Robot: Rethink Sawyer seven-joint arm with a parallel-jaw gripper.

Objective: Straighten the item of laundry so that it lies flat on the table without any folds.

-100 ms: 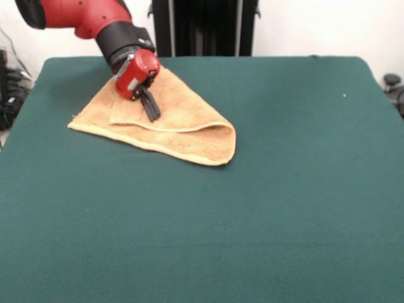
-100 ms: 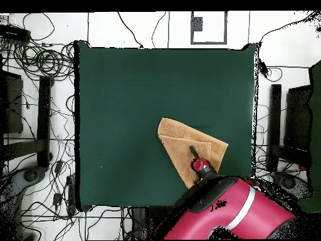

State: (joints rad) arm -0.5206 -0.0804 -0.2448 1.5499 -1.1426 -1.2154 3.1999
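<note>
The table carries my towel toward one side, near the robot's edge, folded over itself into a rough triangle. It looks soft, light and limp, so I'd take the upper layer by a loose corner or edge. My tool rests on the folded layer, its prongs together; whether they pinch cloth I cannot tell. The lower layer is mostly hidden.

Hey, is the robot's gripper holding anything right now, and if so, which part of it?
It cannot be told. The gripper is down on the folded towel, on its upper layer close to that layer's edge, but neither view shows whether it has pinched any cloth.
</note>
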